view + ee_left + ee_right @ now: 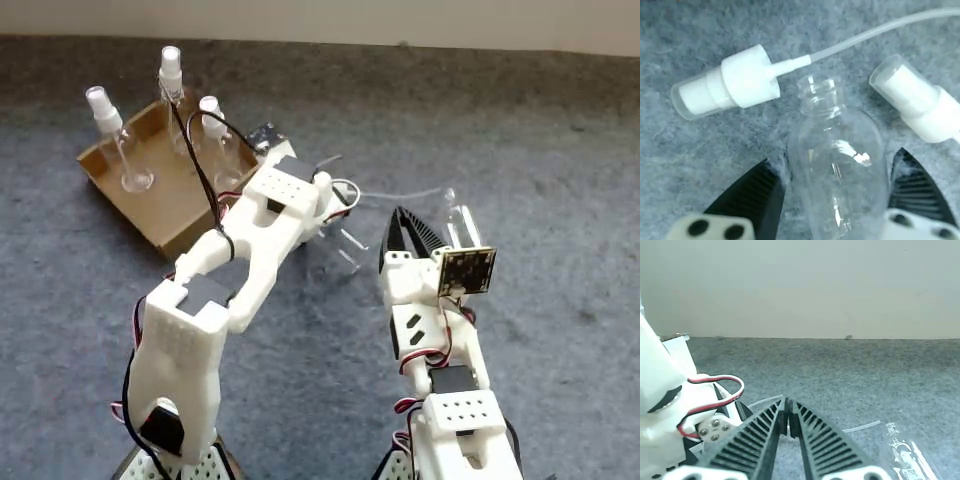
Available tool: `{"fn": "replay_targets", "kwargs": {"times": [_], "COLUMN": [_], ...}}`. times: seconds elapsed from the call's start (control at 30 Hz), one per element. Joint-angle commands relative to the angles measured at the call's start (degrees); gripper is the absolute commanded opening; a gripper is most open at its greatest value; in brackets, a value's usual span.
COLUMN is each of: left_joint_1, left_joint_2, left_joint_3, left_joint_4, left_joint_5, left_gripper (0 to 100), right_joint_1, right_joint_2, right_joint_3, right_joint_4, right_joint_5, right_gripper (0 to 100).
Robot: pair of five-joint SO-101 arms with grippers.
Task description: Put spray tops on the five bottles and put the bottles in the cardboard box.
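A clear, open-necked bottle [837,165] lies on the grey carpet between the fingers of my left gripper [837,187], which is open and straddles it. Two white spray tops lie just past its neck, one [735,82] with a long tube, the other [920,105] off to the side. In the high view my left gripper [338,222] hangs over this bottle [348,245]. My right gripper [402,216] [789,412] is shut and holds nothing, beside a second lying bottle [458,220] [905,455].
The cardboard box [190,235] sits at the back left with three upright bottles, each with a spray top [115,135]. A thin tube [400,195] lies on the carpet between the arms. Open carpet stretches to the right.
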State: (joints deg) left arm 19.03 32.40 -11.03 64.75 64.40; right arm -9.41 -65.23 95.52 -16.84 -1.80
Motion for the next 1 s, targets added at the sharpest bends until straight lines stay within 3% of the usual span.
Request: {"fn": "replay_targets", "kwargs": {"times": [0.0,0.17,0.37,0.53,0.73,0.97], "left_joint_1": [-0.9,-0.8,-1.1,-0.7,-1.3,-2.3], "left_joint_2": [-0.7,-1.1,-1.1,-2.7,-5.3,-5.8], "left_joint_3": [-2.7,-3.1,-2.7,-8.2,-17.4,-19.7], "left_joint_4": [-0.4,3.5,5.9,17.8,31.5,35.1], "left_joint_5": [0.5,0.5,0.4,-2.0,-22.5,-48.2], "left_gripper": [23,1,6,6,7,6], "right_joint_1": [-0.5,-0.5,-0.5,-0.5,-0.5,-0.5], "right_joint_2": [-0.4,-0.3,-0.3,-0.3,-0.3,-0.2], "right_joint_3": [7.4,7.4,7.4,7.4,7.4,7.4], "right_joint_4": [0.3,0.3,0.3,0.3,0.3,0.3], "right_joint_5": [0.5,0.5,0.5,0.5,0.5,0.5], "right_gripper": [0.4,0.4,0.4,0.4,0.4,0.4]}}
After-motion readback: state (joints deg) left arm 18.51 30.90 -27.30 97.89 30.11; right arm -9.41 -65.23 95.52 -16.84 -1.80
